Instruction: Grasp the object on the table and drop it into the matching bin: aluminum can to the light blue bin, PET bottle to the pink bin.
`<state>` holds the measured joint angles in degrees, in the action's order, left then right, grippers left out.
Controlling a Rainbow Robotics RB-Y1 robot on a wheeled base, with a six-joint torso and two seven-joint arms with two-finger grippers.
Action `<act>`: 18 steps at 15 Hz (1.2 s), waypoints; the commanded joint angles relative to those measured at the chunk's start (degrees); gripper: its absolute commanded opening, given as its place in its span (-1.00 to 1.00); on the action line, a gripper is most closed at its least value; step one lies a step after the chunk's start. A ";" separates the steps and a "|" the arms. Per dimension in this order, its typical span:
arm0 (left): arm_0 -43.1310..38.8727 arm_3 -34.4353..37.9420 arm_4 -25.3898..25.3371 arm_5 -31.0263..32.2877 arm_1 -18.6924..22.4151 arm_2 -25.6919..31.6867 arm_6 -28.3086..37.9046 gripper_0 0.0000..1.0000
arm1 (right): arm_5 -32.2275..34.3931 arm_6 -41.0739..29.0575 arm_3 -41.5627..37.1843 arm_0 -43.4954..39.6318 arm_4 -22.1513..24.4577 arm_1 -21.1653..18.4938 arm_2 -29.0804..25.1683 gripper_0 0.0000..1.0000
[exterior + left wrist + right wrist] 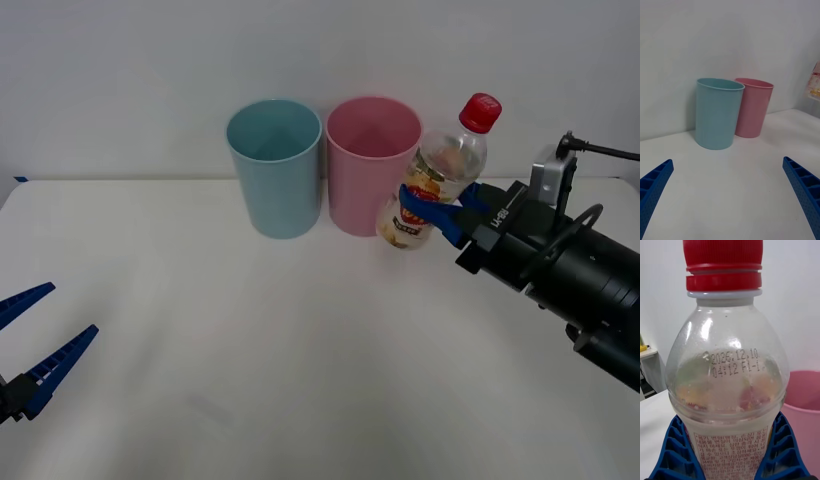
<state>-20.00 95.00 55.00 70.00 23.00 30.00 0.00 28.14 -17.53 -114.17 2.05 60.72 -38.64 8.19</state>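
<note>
Small clear plastic PET bottle (437, 177), red-capped: clamped in right pincer (436, 212), lifted beside tall round pink plastic bin (368, 165), undropped; left pincer (38, 340) spread apart, idle.

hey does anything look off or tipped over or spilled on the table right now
Nothing spilled or damaged. The light blue bin and the pink bin stand upright side by side. The PET bottle is tilted, but only because the right tool holds it in the air beside the pink bin. The left tool waits open, well above the table.
</note>
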 commanded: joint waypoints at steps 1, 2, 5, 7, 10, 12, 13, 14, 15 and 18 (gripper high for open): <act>0.00 0.00 0.00 0.00 0.00 0.00 0.00 1.00 | -0.01 -4.01 1.93 4.81 0.01 -2.23 -0.02 -1.00; 0.00 0.00 0.00 0.00 0.00 0.00 0.00 1.00 | -0.01 -4.97 3.51 7.36 0.01 -2.93 0.42 -1.00; 0.00 0.00 0.00 0.00 0.00 0.00 0.00 1.00 | 2.27 -5.33 11.86 16.68 0.01 -3.81 2.44 -1.00; 0.00 0.00 0.00 0.00 0.00 0.00 0.00 1.00 | 3.86 -5.33 17.58 22.12 0.01 -3.72 3.67 -1.00; 0.00 0.00 0.00 0.00 0.00 0.00 0.00 1.00 | 3.86 -5.15 24.87 29.24 0.18 -3.37 6.92 -1.00; 0.00 0.00 0.00 0.00 0.00 0.00 0.00 1.00 | 4.65 -5.33 29.44 33.20 2.21 -1.88 7.80 -1.00; 0.00 0.00 0.00 0.00 0.00 0.00 0.00 1.00 | 5.53 -5.33 31.55 34.78 3.00 -0.91 7.80 -1.00; 0.00 0.00 0.00 0.00 0.00 0.00 0.00 1.00 | 6.93 -4.97 34.98 37.15 3.61 0.50 7.80 -1.00; 0.00 0.00 0.00 0.00 0.00 0.00 0.00 1.00 | 7.46 -4.89 37.79 39.09 4.67 1.82 7.72 -1.00; 0.00 0.00 0.00 0.00 0.00 0.00 0.00 1.00 | 7.64 -4.53 44.73 43.31 7.48 5.16 7.80 -1.00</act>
<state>-20.00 95.00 55.00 70.00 23.00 30.00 0.00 35.70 -22.19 -71.31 44.19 67.51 -34.37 15.95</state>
